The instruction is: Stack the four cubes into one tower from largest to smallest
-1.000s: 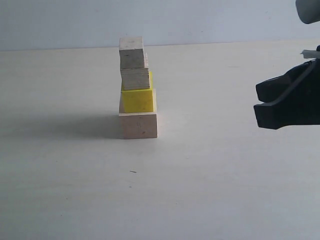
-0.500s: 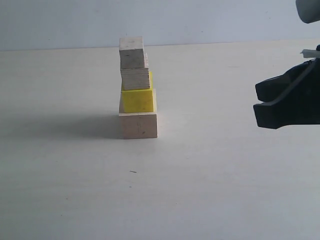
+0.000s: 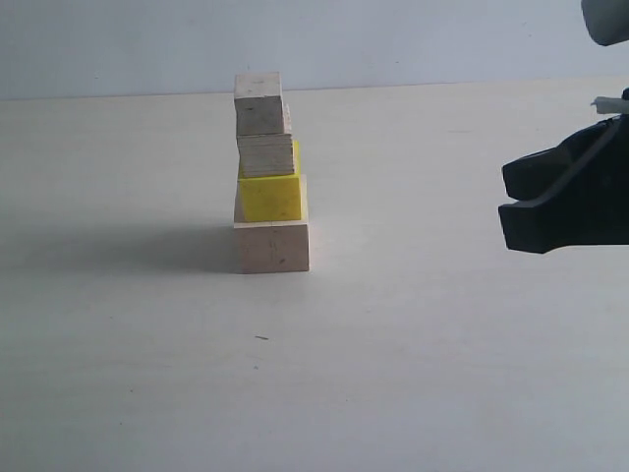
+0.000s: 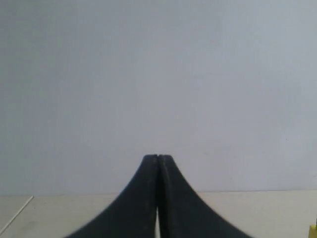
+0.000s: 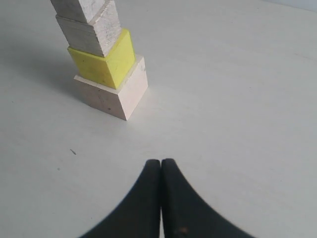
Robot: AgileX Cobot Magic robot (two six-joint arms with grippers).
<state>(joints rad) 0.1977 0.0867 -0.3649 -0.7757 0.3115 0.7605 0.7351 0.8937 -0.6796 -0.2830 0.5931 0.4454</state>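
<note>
We see smooth, matt pale wood in the large cube [image 3: 272, 247], an even matt yellow on the yellow cube [image 3: 269, 199], and rougher grained wood in the lower small cube [image 3: 265, 155] and top small cube [image 3: 258, 103]. The table [image 3: 442, 374] is matt and the right pincer [image 5: 161, 163] matt black.

large cube [image 3: 272, 248]: 1 | yellow cube [image 3: 269, 199]: 1 | small cubes [image 3: 265, 155] [image 3: 258, 103]: 2

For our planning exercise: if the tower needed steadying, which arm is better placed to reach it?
Likely right. The right tool, shut and empty, points at the tower across bare table; the left tool, also shut, faces the wall.
</note>
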